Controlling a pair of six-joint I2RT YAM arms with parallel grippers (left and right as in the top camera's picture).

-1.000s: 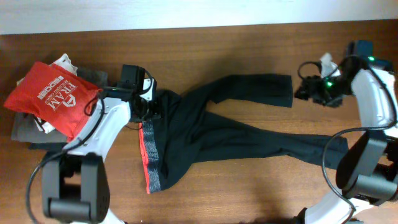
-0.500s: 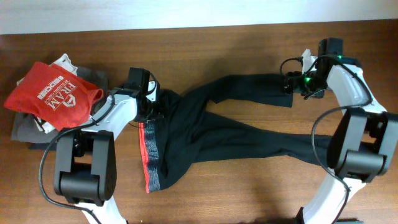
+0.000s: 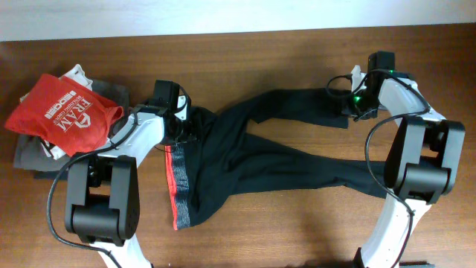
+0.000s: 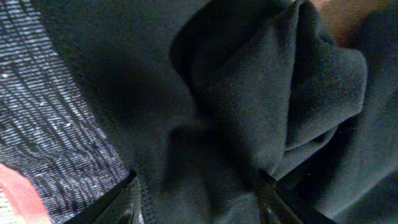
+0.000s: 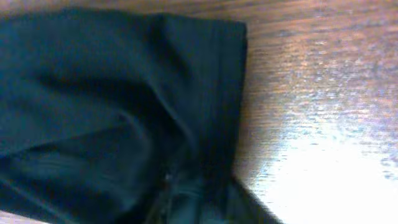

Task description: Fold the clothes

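The clothes (image 3: 245,156), black leggings, lie spread on the wooden table, with the waist at the left and both legs running right. The grey and orange-red waistband (image 3: 178,190) points toward the front edge. My left gripper (image 3: 184,128) sits low on the waist's far corner. In the left wrist view its fingers (image 4: 127,205) stand apart, with bunched black fabric (image 4: 273,93) lying between them. My right gripper (image 3: 343,103) is at the end of the upper leg. The right wrist view shows it (image 5: 202,202) pinched together on the leg's cuff (image 5: 211,74).
A red T-shirt (image 3: 63,115) with white print lies on grey folded garments (image 3: 33,156) at the table's left end. Bare wood (image 3: 297,231) shows in front of the leggings. The table's back edge runs along a pale wall (image 3: 223,15).
My right arm swung left from beyond the leg's end onto the cuff, and its jaws closed there. My left gripper stayed at the waist corner.
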